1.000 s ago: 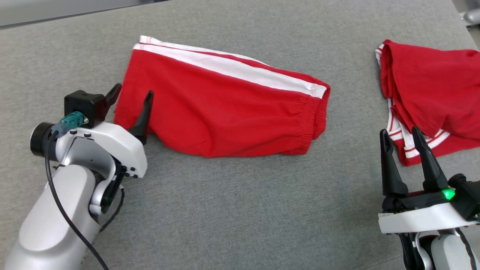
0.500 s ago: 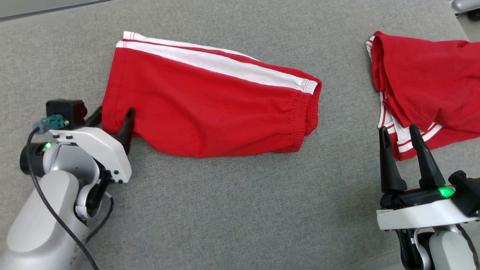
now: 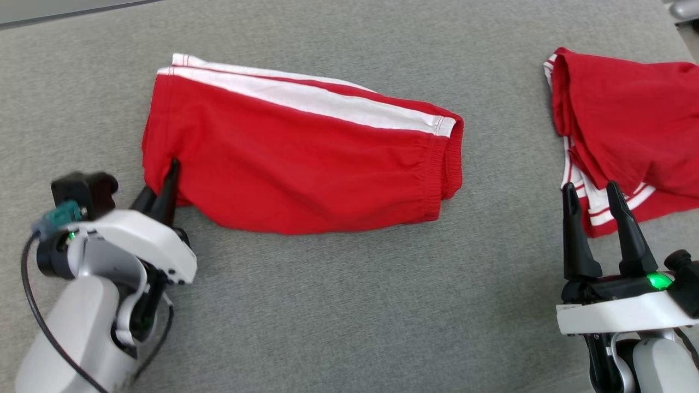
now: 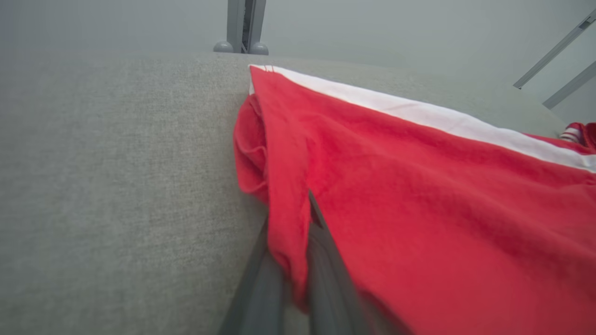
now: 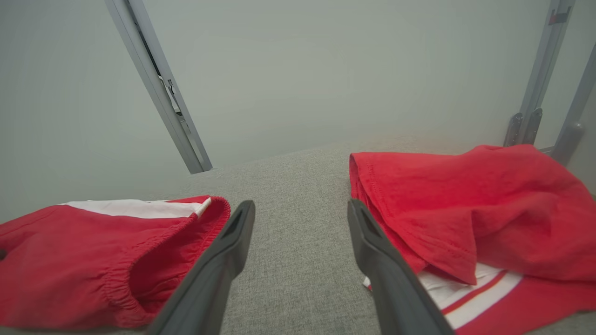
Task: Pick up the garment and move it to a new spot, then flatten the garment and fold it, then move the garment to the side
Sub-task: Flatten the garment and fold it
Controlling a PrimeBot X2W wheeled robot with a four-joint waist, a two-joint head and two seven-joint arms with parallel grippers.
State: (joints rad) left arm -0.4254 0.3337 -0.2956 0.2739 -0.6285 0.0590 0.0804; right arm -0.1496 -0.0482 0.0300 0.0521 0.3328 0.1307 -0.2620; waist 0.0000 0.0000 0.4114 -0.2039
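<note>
The garment [image 3: 306, 158] is a pair of red shorts with a white side stripe, lying folded flat in the middle of the grey padded table [image 3: 349, 305]. My left gripper [image 3: 164, 183] is at its near left corner, shut on the red hem. In the left wrist view the fingers [image 4: 326, 260] pinch a fold of the red cloth [image 4: 419, 186] between them. My right gripper [image 3: 591, 188] stands open at the lower right, apart from the shorts, with nothing between its fingers [image 5: 301, 204]. The elastic waistband end of the garment [image 5: 93, 251] lies to its left.
A second red garment [image 3: 628, 136] with white and red trim lies crumpled at the right edge of the table, just beyond my right fingertips, and also lies right of them [image 5: 465, 204]. Grey frame posts [image 5: 158, 93] stand behind the table.
My left gripper has closed on the shorts' near left hem; it stood open around that edge before. The right gripper stays open in place. The camera has shifted slightly.
</note>
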